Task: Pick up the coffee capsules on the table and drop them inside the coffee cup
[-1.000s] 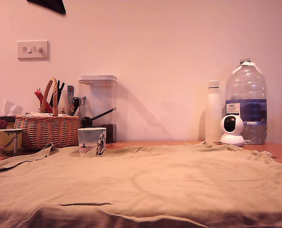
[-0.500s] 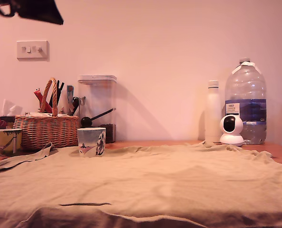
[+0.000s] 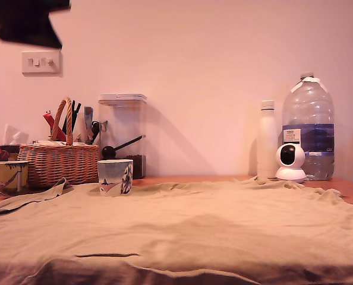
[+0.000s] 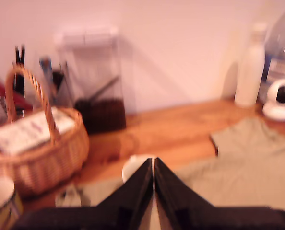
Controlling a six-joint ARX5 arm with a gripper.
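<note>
The coffee cup (image 3: 114, 177), short and whitish with a blue and dark print, stands at the far edge of the olive cloth (image 3: 182, 231), left of centre in the exterior view. In the wrist view my gripper (image 4: 153, 162) has its two black fingers pressed together, with nothing visible between them. The cup's pale rim (image 4: 132, 168) shows just behind the fingertips. A dark, blurred part of the arm (image 3: 22, 24) fills the top left corner of the exterior view, high above the table. The coffee capsules are out of view in both views.
A yellow-green mug (image 3: 8, 177) and a wicker basket (image 3: 57, 163) stand left of the cup, with a clear canister (image 3: 123, 133) behind it. At the exterior view's right are a white bottle (image 3: 266, 139), a small white camera (image 3: 290, 161) and a large water bottle (image 3: 308, 127).
The dark arm in the exterior view's top left corner has come lower and looms larger. Nothing on the table has moved.
</note>
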